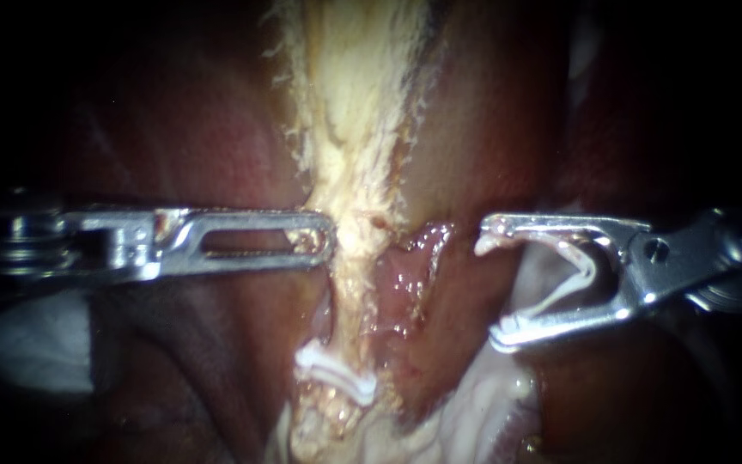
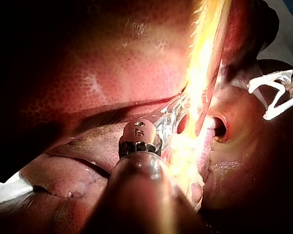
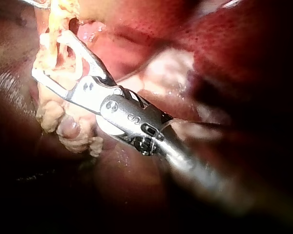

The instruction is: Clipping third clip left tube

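The left instrument (image 1: 324, 241) is pinching the edge of the left tube (image 1: 352, 283), a pale fibrous strand, between pressed-together jaws. The right instrument (image 1: 493, 288) is holding its jaws wide apart just beside the tube, one leg of the loaded clip (image 1: 573, 283) lying against each jaw. Below both jaw sets, a placed clip (image 1: 337, 375) is crossing the tube.

left tube (image 1: 361, 172): pale, frayed, upright | placed clip (image 1: 334, 371): across it, low | open clip (image 1: 564, 292): apart, rightward

Left instrument (image 2: 172, 118) tip in glare (washed out), shaft blurred
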`<state>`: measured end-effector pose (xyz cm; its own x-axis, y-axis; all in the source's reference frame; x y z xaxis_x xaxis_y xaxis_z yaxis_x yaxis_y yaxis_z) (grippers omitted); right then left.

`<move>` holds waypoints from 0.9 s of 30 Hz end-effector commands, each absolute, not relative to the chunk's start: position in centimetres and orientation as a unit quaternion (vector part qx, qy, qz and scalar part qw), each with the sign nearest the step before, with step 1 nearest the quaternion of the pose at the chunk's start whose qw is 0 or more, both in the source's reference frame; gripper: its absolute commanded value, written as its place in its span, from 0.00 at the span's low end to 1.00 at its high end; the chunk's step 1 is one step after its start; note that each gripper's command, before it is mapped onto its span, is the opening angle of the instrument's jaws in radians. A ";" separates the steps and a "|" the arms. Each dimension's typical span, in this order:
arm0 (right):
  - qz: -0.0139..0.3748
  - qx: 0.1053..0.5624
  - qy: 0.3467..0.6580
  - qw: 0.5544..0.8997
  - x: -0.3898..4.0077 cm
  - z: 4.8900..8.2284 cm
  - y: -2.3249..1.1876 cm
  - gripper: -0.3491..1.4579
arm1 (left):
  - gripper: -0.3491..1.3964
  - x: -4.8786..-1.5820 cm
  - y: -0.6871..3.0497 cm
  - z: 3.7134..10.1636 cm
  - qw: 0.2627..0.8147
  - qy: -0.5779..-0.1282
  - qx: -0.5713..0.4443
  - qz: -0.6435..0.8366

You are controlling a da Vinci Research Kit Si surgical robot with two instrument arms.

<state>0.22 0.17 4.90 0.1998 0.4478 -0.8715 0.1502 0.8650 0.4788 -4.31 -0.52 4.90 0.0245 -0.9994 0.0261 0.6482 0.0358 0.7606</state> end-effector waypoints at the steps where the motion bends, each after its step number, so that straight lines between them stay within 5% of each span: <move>1: 0.101 0.239 0.624 0.737 0.22 4.90 0.17 0.51 | 0.00 -4.30 -0.52 4.90 0.654 -0.301 0.292 -0.630; 16: 0.091 0.249 0.613 0.744 0.49 5.03 -0.06 0.52 | 0.00 -3.85 -0.49 4.41 0.650 -0.295 0.287 -0.638; 27: 0.102 0.289 0.596 0.742 1.18 5.54 -0.37 0.52 | 0.00 -3.69 -0.40 4.19 0.643 -0.302 0.279 -0.646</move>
